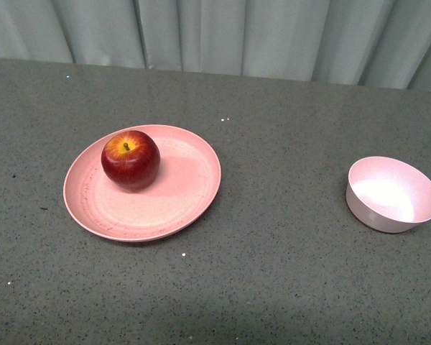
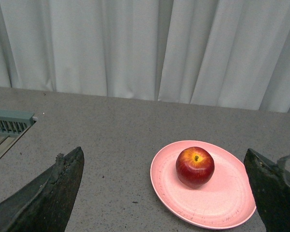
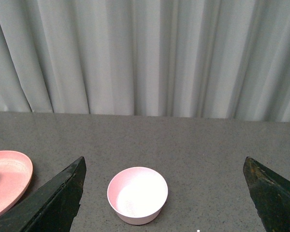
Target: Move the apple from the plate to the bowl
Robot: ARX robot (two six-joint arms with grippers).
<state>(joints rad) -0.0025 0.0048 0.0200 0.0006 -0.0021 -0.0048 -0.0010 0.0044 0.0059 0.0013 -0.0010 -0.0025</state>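
Apple on the plate, both claws spread wide and holding nothing.

The apple (image 1: 131,159) sits stem-up on the plate (image 1: 183,198), toward its far left part. The bowl (image 1: 393,195) stands upright well apart to the right on the grey worktop (image 1: 273,280), with nothing in it. In the left wrist view, the left claw (image 2: 163,153) has its dark fingers (image 2: 58,188) far apart; the apple and plate lie ahead of it, between the two tips, and it touches neither. In the right wrist view, the right claw (image 3: 164,160) is spread just as wide, grips nothing, and the bowl lies ahead between its fingers, untouched. A pale curtain (image 1: 237,36) hangs behind the worktop.
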